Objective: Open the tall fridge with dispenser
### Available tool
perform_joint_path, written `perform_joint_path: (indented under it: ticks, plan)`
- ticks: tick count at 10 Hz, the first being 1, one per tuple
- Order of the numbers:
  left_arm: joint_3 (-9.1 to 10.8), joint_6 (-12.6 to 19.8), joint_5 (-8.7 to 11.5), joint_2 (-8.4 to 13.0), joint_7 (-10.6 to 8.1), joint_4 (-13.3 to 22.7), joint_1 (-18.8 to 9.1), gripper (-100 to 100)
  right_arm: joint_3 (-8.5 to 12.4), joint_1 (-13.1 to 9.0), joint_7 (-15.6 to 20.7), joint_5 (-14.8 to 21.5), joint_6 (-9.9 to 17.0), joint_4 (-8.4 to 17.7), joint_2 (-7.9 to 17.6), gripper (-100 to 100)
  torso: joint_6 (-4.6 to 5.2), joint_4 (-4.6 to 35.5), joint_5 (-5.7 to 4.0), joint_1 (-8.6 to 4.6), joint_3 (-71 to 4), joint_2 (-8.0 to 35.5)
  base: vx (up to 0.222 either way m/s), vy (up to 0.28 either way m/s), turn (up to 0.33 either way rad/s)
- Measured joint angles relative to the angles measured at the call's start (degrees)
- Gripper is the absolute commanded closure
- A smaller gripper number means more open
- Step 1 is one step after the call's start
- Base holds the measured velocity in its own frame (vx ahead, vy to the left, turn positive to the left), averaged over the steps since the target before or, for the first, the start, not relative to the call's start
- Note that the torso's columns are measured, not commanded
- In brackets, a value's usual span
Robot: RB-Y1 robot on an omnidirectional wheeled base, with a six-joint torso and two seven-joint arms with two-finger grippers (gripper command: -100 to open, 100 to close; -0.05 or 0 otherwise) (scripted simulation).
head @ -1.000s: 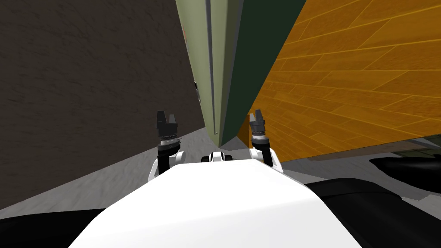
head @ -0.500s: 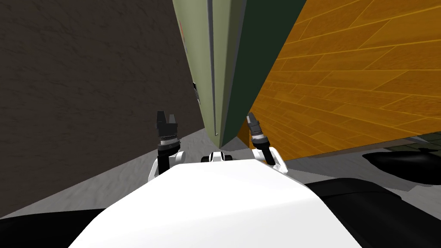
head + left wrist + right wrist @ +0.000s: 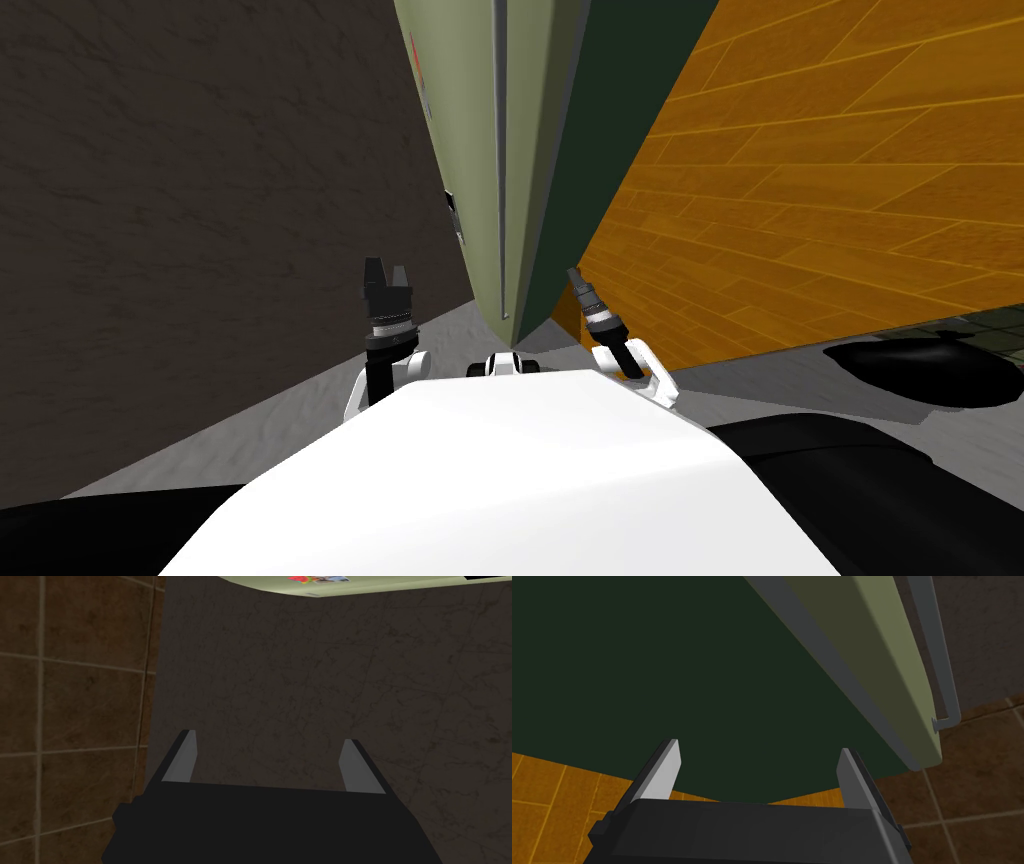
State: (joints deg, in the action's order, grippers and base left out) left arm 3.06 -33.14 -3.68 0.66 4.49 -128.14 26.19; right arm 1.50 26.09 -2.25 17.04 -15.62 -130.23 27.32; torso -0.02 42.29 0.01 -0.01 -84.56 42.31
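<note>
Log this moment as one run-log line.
left gripper: open, facing dark wall | right gripper: open, facing fridge side | handle: ungrasped | door: looks shut

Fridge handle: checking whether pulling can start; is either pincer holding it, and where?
Nothing is held: left pincer and right pincer both stand open, apart from the grey handle.

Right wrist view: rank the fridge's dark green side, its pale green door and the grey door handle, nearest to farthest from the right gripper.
1. The dark green side, straight ahead of the right gripper.
2. The pale green door, past that side's front edge.
3. The grey handle, on the door's far face.
</note>
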Motion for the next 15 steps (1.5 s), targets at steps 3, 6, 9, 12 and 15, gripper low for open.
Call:
perform_joint_path:
  ticks: [3, 6, 9, 12, 15]
  plan:
    - [0.00, 0.0, 0.0, 0.0, 0.00, 0.0, 0.0, 0, 0.5, -0.3, -1.4, 1.8, 3.3, 0.6, 4.8, -100, 0.00, 0.0, 0.00, 0.02, 0.0, 0.0, 0.057, 0.067, -0.094]
    - [0.00, 0.0, 0.0, 0.0, 0.00, 0.0, 0.0, 0, 0.6, -0.3, -2.6, 4.1, 6.7, 1.3, 9.4, -100, 0.00, 0.0, -0.03, -0.12, 0.0, 0.0, 0.053, 0.070, -0.055]
    - [0.00, 0.0, 0.0, 0.0, 0.00, 0.0, 0.0, 0, 1.0, -0.4, -4.0, 6.1, 10.1, 1.8, 14.1, -100, 0.00, 0.0, -0.03, -0.08, 0.0, 0.1, 0.043, 0.061, -0.060]
    - [0.00, 0.0, 0.0, 0.0, 0.00, 0.0, 0.0, 0, 1.3, -1.2, -6.1, 9.1, 14.6, 3.4, 20.1, -100, 0.02, 0.0, 0.02, 0.13, 0.0, -0.1, 0.057, 0.095, -0.077]
    - [0.00, 0.0, 0.0, 0.0, 0.00, 0.0, 0.0, 0, 2.2, -0.1, -7.3, 11.3, 17.2, 3.8, 24.5, -100, 0.05, 0.0, -0.05, -0.08, 0.0, 0.0, 0.040, 0.063, -0.059]
